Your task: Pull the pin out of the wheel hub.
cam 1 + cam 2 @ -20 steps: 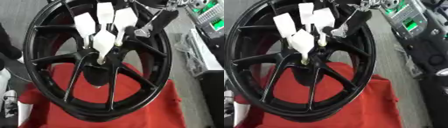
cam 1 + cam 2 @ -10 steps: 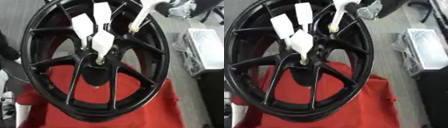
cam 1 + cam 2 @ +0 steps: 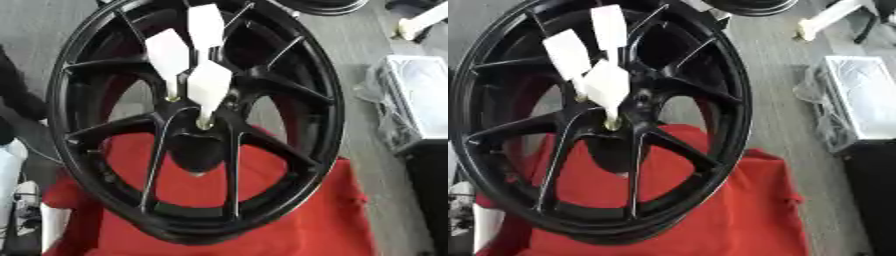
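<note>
The wheel (image 3: 324, 100) fills the left and middle of the frame. It lies flat on a red cloth (image 3: 306, 220) that covers the lower part, probably there to save the black finish and stop the wheel sliding. Lying like this, the wheel turns its hub (image 3: 197, 150) up toward the camera, so the pins can be reached from above.

Three white pins are seated around the hub, just above frame centre. There is a left pin (image 3: 168, 52), a top pin (image 3: 206, 25) and a near pin (image 3: 210, 85). Each has a thick block-shaped head standing clear of the spokes, and a thin shank runs down into the hub. The left and near pins show brassy ends where they enter. The heads fan up and outward and give plenty to grasp — nothing is touching any of them now.

At the top right corner, well apart from the wheel, a white bar (image 3: 826, 19) with a yellowish tip lies slantwise. It could be a pin already out, though that is only a guess. Dark shapes beside it at the frame edge may be the right hand (image 3: 878, 20). I cannot tell whether it is open, closed or holding the bar.

A pale-and-dark shape (image 3: 24, 212) low on the left edge may be the idle left hand — I cannot tell its state either.

Neither arm's pose can be read beyond that, and both are away from the hub.
</note>
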